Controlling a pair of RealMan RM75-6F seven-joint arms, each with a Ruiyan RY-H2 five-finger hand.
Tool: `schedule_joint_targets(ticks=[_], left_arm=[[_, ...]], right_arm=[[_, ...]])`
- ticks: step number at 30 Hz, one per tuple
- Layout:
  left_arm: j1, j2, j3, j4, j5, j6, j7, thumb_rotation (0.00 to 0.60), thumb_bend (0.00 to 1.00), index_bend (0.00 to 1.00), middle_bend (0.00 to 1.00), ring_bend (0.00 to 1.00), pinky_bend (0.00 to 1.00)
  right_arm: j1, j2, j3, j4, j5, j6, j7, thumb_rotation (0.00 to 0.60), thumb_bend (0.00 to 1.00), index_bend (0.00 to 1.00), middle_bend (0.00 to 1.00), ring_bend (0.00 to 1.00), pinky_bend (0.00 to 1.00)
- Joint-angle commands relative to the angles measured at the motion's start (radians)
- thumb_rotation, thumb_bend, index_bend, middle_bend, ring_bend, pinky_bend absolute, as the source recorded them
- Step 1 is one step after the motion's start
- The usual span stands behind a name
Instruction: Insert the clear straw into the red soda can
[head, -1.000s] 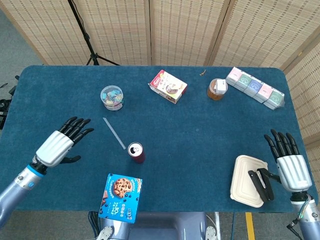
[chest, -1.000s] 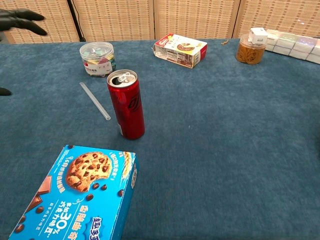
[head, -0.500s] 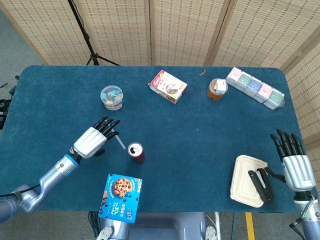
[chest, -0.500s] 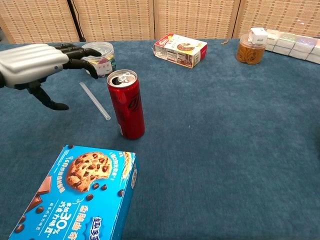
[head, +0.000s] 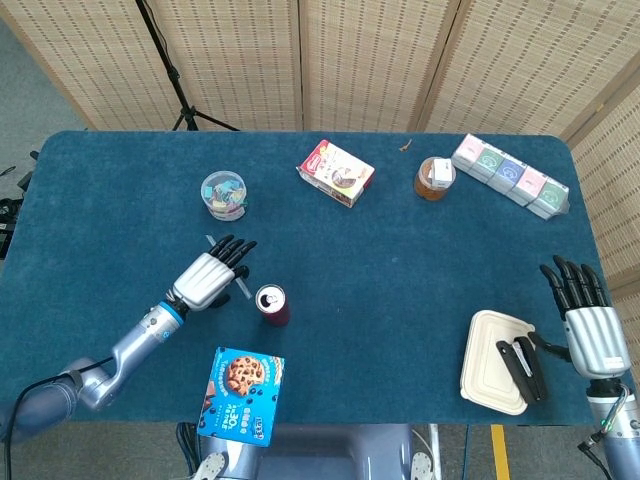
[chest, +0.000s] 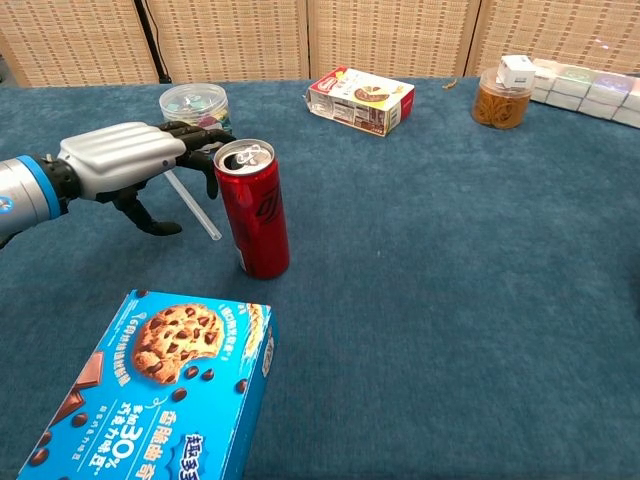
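Left hand: we see the silver-backed, black-fingered left hand (head: 211, 275) left of centre in the head view, palm down, fingers spread and holding nothing; in the chest view it (chest: 130, 160) hovers over the straw, fingertips close beside the can's rim.
Straw: the clear plastic straw (chest: 200, 212) lies flat on the blue cloth-covered table (head: 400, 260), slanting toward the can; its upper part is hidden under the hand, and we cannot tell whether the fingers touch it.
Can: the tall red soda can (chest: 253, 210) stands upright with its top opened, just right of the straw; in the head view it (head: 272, 303) sits just below centre.
Right hand: the matching right hand (head: 582, 318) is at the lower right edge of the head view, fingers extended and apart, empty, beside a cream lidded food box (head: 490, 360).
Near can: a blue chocolate-chip cookie box (chest: 150, 395) lies in the lower left of the chest view.
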Motion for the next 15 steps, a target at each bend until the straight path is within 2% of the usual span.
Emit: schedule_joint_targets(ticks=[1, 15], left_arm=[[-0.013, -0.015, 0.001, 0.013, -0.013, -0.014, -0.003, 0.6, 0.26, 0.41, 0.0, 0.0, 0.0], [-0.034, -0.07, 0.021, 0.041, -0.046, -0.022, 0.019, 0.6, 0.3, 0.49, 0.0, 0.0, 0.0]], right_arm=[[0.0, -0.001, 0.001, 0.002, 0.0, -0.003, 0.001, 0.6, 0.0, 0.0, 0.0, 0.0, 0.0], [-0.004, 0.0, 0.014, 0.01, 0.007, -0.013, 0.019, 0.6, 0.0, 0.0, 0.0, 0.0, 0.0]])
